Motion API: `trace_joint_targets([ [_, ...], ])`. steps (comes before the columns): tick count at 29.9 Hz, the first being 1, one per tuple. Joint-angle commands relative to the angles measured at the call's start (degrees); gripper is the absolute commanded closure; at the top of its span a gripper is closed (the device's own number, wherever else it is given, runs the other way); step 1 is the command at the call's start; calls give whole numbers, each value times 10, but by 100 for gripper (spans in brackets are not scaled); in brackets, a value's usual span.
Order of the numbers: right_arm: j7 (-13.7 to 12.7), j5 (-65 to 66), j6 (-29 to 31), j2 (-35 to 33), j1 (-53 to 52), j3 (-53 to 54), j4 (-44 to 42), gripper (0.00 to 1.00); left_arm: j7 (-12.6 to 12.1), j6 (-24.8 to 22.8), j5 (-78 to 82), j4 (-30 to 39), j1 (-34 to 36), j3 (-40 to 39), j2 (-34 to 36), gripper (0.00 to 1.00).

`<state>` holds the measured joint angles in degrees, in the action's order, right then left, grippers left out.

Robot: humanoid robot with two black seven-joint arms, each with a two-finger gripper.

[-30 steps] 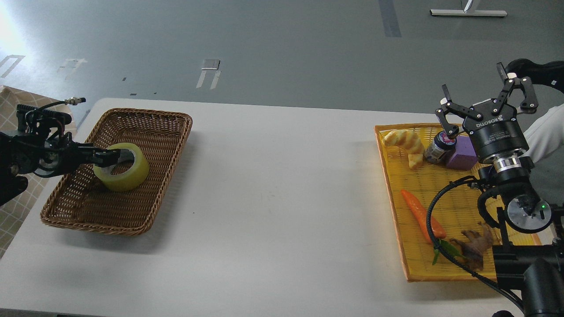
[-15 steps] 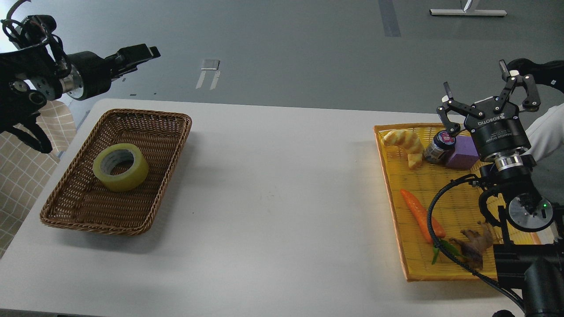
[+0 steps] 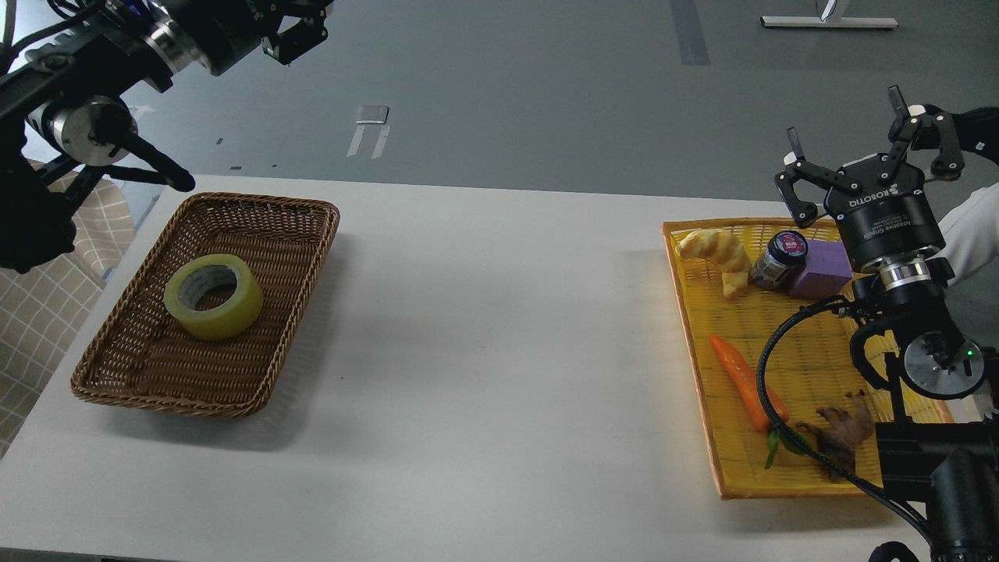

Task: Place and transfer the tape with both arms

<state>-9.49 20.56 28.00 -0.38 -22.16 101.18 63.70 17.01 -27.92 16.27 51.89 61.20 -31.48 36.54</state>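
Observation:
The tape (image 3: 243, 303), a yellowish roll with a grey-white core, lies flat in the brown wicker basket (image 3: 269, 234) on the left of the white table. My left gripper (image 3: 300, 31) is raised high above the basket's far edge. It is dark, cut off by the top edge of the view, and holds nothing that I can see. My right gripper (image 3: 858, 156) is open and empty, fingers spread and pointing up, above the far end of the yellow tray (image 3: 695, 343).
The yellow tray on the right holds a bread piece (image 3: 714, 250), a small dark jar (image 3: 776, 261), a purple block (image 3: 821, 269), a carrot (image 3: 741, 378) and a brown root-like thing (image 3: 843, 429). A checkered cloth (image 3: 39, 336) lies off the table's left edge.
My left gripper has let go of the tape, which stays in the basket, and has risen up and to the right. My right gripper has lifted slightly.

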Motion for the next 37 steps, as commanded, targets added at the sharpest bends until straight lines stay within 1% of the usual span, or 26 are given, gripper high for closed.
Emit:
trace_joint_targets([
  [1,-2,-1,0,-5,-3,0,5,0,0,-1,-12,21,-38,-44,-23,2],
  [2,-2,-1,0,-5,-5,1,5,0,0,-1,-14,29,-47,-54,-27,2],
  [4,-2,-2,0,-5,-14,1,2,0,0,-1,-15,59,-86,-94,-44,2],
  [7,-2,-2,0,-5,-21,1,-2,0,0,-1,-15,76,-114,-122,-58,2],
  [9,-3,-1,0,-5,-27,0,-4,0,-1,-1,-15,87,-149,-153,-78,2],
  [12,-3,-1,0,-6,-33,-5,-9,0,-1,-1,-15,88,-182,-166,-103,2],
  [13,-3,-1,0,-6,-33,-5,-9,0,-1,-1,-15,88,-182,-166,-104,2],
  [17,-3,1,0,-6,-46,-28,-34,0,-4,-1,-13,88,-230,-167,-141,2],
  [23,-1,2,0,-1,-61,-30,-47,0,-4,-1,-14,80,-237,-169,-167,2],
  [29,4,0,0,4,-57,-30,-45,0,-3,-1,-16,78,-238,-169,-172,2],
  [37,4,1,0,4,-57,-30,-46,0,-2,-1,-16,70,-239,-177,-182,2],
])
